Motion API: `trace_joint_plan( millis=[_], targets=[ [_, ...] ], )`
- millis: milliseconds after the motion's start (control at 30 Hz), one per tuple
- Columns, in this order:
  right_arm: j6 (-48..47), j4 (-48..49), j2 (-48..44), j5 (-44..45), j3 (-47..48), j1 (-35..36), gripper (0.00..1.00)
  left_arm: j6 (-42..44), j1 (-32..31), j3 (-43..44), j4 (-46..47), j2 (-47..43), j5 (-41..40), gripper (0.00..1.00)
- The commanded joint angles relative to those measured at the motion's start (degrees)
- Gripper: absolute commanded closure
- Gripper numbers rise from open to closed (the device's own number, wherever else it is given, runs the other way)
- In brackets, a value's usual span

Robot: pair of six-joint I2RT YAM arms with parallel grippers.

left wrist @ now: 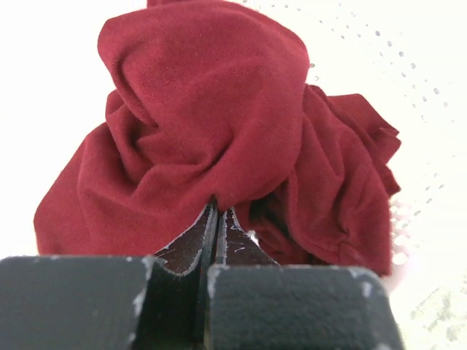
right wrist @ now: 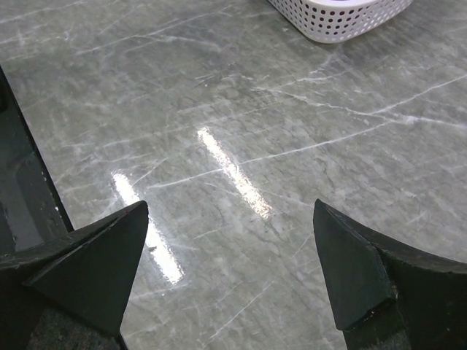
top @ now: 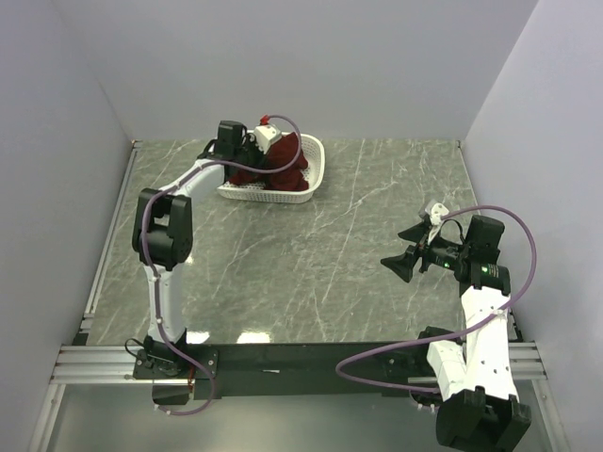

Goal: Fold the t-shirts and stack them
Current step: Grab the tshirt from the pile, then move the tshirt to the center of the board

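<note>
A crumpled maroon t-shirt (top: 283,165) lies bunched in the white perforated basket (top: 315,165) at the back of the table. My left gripper (top: 252,149) reaches into the basket at the shirt's left side. In the left wrist view the shirt (left wrist: 219,131) fills the frame and the gripper (left wrist: 217,208) is shut, its tips pinching a fold of the cloth. My right gripper (top: 403,250) hovers open and empty over the right side of the table, far from the shirt; in the right wrist view it (right wrist: 230,240) is open over bare marble.
The grey marble table (top: 311,282) spreads between the arms. White walls close the left, back and right sides. The basket's corner (right wrist: 336,18) shows at the top of the right wrist view.
</note>
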Motion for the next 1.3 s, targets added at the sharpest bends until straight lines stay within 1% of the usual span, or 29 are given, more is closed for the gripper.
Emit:
trace_joint_plan(
  millis=[0,33,67,100,200,233,300,400,500,633,800,1000,1133,1267],
  targets=[
    [-0.8,-0.3,-0.2,-1.7,1.7,-0.5,0.0,-1.6,-0.7,-2.1,6.3,-9.6,2.5,1.0],
    [-0.8,-0.4,-0.2,-1.8,1.8,-0.5,0.0,-2.9,-0.8,-3.7,7.4,-11.4,3.8,1.0],
    [-0.8,-0.5,-0.1,-2.0,1.8,-0.5,0.0,-3.6,-0.8,-3.9,8.4,-14.8,4.5,1.0],
    [-0.8,-0.6,0.0,-1.9,1.8,-0.5,0.0,-4.5,-0.9,-4.0,8.4,-16.3,4.8,1.0],
    [-0.9,-0.9,0.4,-2.0,2.0,-0.5,0.0,-9.8,-1.0,-2.4,11.1,-21.0,5.2,0.99],
    [-0.9,-0.7,0.2,-1.9,1.9,-0.5,0.0,-14.7,-1.0,-0.7,11.4,-22.0,4.7,1.0],
    [-0.7,-0.6,0.1,-1.9,1.8,-0.5,0.0,-19.6,-1.0,1.7,11.9,-24.0,4.7,1.0],
    [-0.5,-0.4,0.0,-1.8,1.7,-0.5,0.0,-30.2,-1.1,6.8,14.9,-26.4,6.8,0.99],
    [-0.4,-0.3,0.1,-1.7,1.6,-0.6,0.0,-35.5,-1.4,9.0,18.4,-29.2,8.3,1.0],
    [-0.2,0.0,0.2,-1.6,1.5,-0.6,0.0,-40.6,-2.7,12.5,23.7,-31.9,9.7,1.0],
    [-0.4,-0.3,0.5,-1.4,1.5,-0.7,0.0,-47.3,-4.2,18.4,26.4,-34.2,11.1,0.99],
    [-0.2,-0.2,0.5,-1.7,1.4,-0.6,0.0,-52.4,-6.4,26.8,28.2,-34.2,10.5,0.99],
    [-0.2,-0.3,0.6,-1.6,1.4,-0.7,0.0,-56.4,-7.1,28.5,30.3,-33.8,10.5,0.99],
    [-0.3,-0.3,0.1,-1.4,1.3,-0.8,0.0,-59.1,-7.8,26.0,31.9,-34.6,11.6,1.0]
  ],
)
